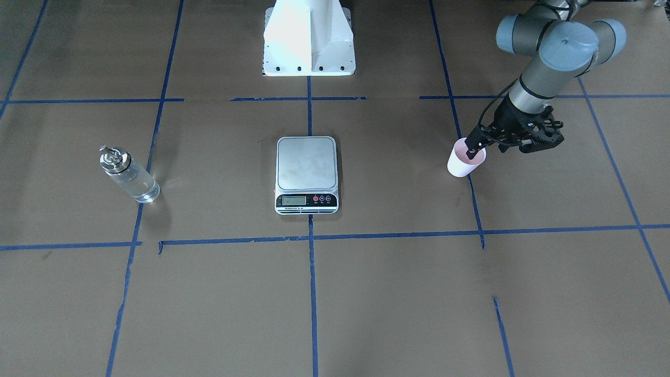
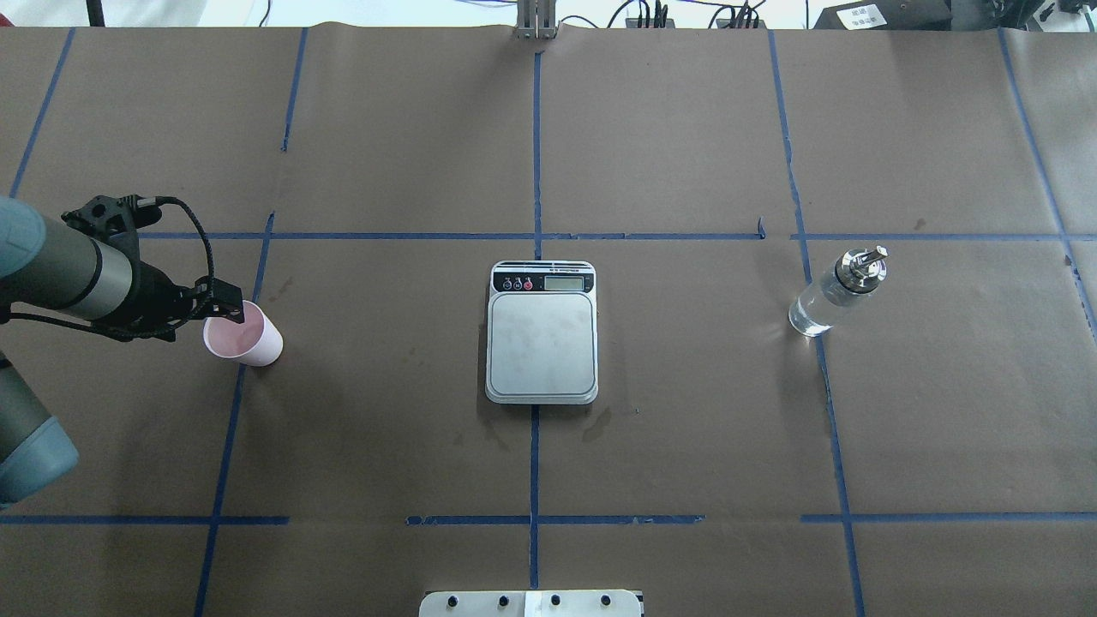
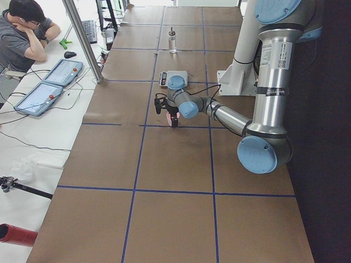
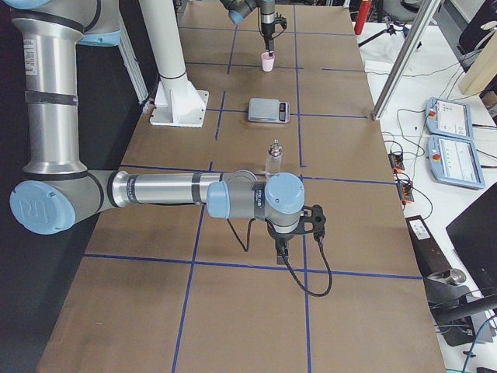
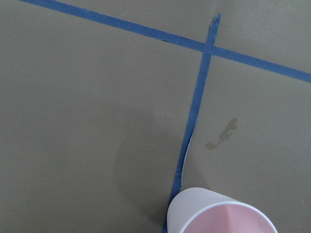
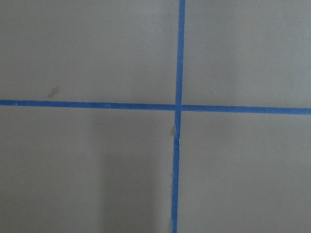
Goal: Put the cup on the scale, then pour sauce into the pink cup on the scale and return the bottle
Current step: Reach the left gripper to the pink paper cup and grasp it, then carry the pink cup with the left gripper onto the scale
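Observation:
The pink cup (image 1: 463, 166) stands upright on the brown paper on my left side, well apart from the scale (image 1: 306, 163), whose steel platform is bare. My left gripper (image 1: 473, 152) is at the cup's rim (image 2: 253, 343), fingers still wide open astride it, one finger inside the cup. The left wrist view shows the cup (image 5: 218, 216) at its bottom edge. The bottle (image 1: 129, 175) holds clear sauce and stands capped on my right side (image 2: 836, 291). My right gripper (image 4: 281, 252) points down at the table near the bottle (image 4: 273, 158); I cannot tell whether it is open.
Blue tape lines divide the paper-covered table into squares. The robot's white base (image 1: 309, 42) stands behind the scale. An operator (image 3: 24, 33) sits at a side table with tablets beyond the far edge.

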